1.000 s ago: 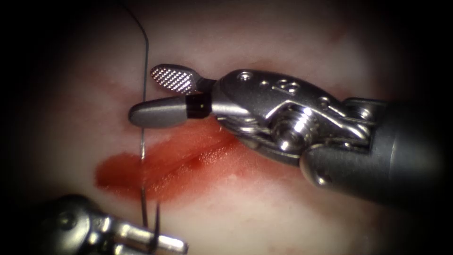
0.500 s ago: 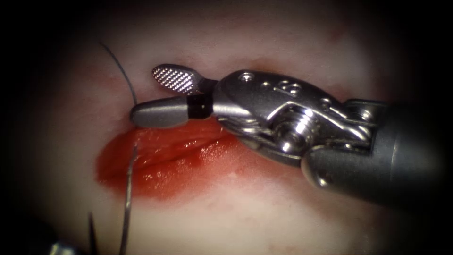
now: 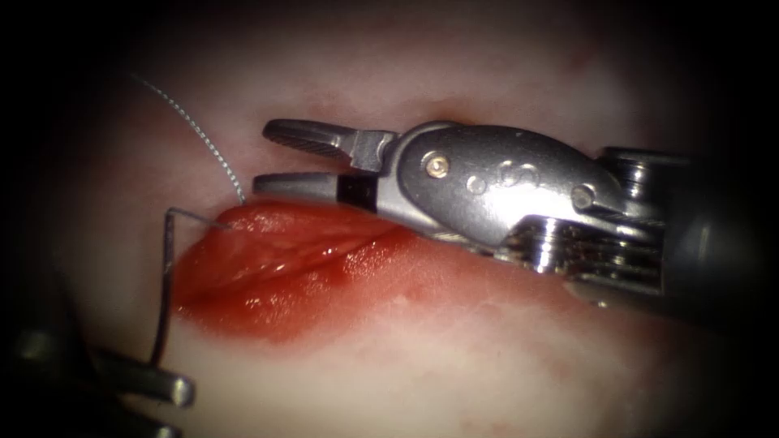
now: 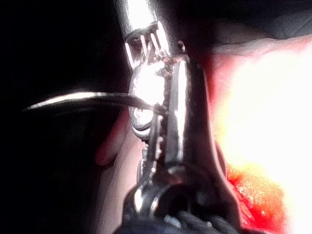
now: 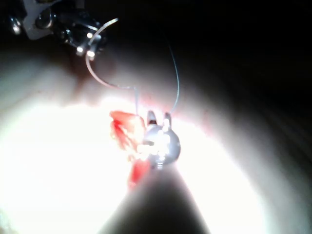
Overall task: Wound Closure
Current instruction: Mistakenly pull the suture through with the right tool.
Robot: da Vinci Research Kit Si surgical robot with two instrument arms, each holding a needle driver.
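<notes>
The tissue [image 3: 454, 365] has a red cut [image 3: 276, 268] running across it. My left tool [image 3: 172, 397] is low at the left, shut on the curved needle [image 3: 165, 276] near its pointed end. The needle is out of the tissue, at the cut's left end. In the left wrist view the needle [image 4: 73, 100] sticks sideways out of the shut jaws [image 4: 156, 105]. From the needle's tail the thread [image 3: 199, 134] enters the cut's upper edge, and another strand rises to the upper left. My right tool [image 3: 266, 156] hovers just above the cut, open and holding nothing.
Red fluid [image 3: 243, 312] wets the cut and its lower lip. The right tool's wrist and shaft [image 3: 568, 211] cover the cut's right part. In the right wrist view the needle [image 5: 97, 78] arcs from the left tool [image 5: 85, 46] toward the right tool [image 5: 160, 117].
My left tool has moved left and slightly up, drawing the needle out and pulling thread through the cut's upper edge. The right tool has rolled its wrist in place, jaws still open.
</notes>
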